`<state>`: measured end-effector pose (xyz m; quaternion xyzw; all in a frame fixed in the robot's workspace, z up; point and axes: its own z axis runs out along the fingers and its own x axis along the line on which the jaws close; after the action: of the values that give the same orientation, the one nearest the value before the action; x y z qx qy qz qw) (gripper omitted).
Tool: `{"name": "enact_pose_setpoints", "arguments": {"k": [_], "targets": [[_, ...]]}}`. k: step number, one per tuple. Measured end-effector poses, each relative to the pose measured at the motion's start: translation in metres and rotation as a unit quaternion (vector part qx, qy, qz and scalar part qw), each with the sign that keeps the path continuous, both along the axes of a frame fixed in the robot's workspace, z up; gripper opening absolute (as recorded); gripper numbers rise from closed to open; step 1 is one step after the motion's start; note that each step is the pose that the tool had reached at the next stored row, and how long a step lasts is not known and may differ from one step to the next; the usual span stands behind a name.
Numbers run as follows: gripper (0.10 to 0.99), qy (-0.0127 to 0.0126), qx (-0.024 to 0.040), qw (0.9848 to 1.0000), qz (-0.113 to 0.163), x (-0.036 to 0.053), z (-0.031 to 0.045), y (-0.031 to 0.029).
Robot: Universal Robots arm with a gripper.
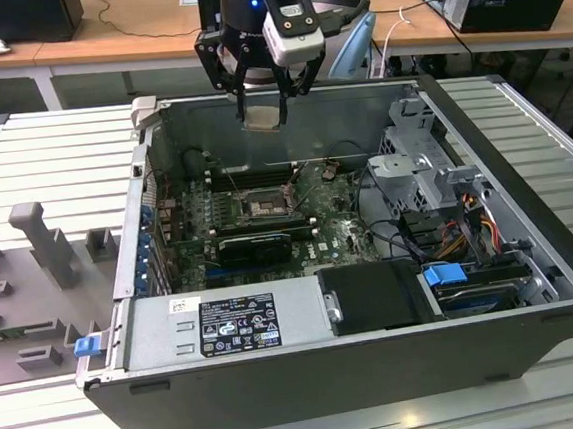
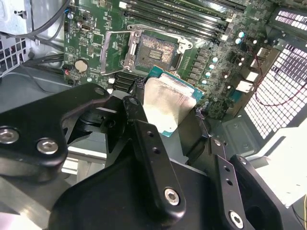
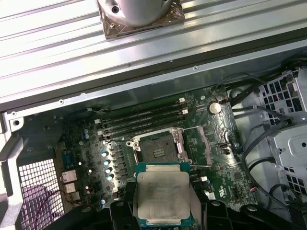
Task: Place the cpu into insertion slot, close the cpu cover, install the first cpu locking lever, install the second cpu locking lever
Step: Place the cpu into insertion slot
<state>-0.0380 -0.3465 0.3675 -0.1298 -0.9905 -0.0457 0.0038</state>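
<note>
My gripper (image 1: 262, 101) hangs over the back part of the open computer case, shut on the cpu (image 1: 263, 115), a flat square chip with a silvery-grey top. Both wrist views show the cpu (image 2: 165, 108) (image 3: 163, 196) held level between the black fingers (image 2: 144, 143), well above the board. The insertion slot (image 1: 266, 208) (image 2: 156, 50) (image 3: 157, 146) lies bare on the green motherboard below, a little ahead of the chip. The cpu cover (image 2: 104, 52), a thin metal frame, is swung open beside the slot.
Long black memory slots (image 1: 248, 176) run behind the slot and a black graphics card (image 1: 254, 245) lies in front of it. A drive cage (image 1: 418, 163) with cables fills the exterior view's right of the case. The power supply (image 1: 226, 325) sits at the front wall.
</note>
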Motion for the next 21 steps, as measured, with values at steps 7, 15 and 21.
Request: {"name": "enact_pose_setpoints", "arguments": {"k": [7,15,21], "targets": [[0.525,0.0000,0.0000,1.0000,-0.007,0.0000,0.0000,0.0000],[0.525,0.0000,0.0000,0.9999,-0.015,0.0000,0.0000,0.0000],[0.525,0.0000,0.0000,0.9998,-0.020,0.0000,0.0000,0.0000]]}}
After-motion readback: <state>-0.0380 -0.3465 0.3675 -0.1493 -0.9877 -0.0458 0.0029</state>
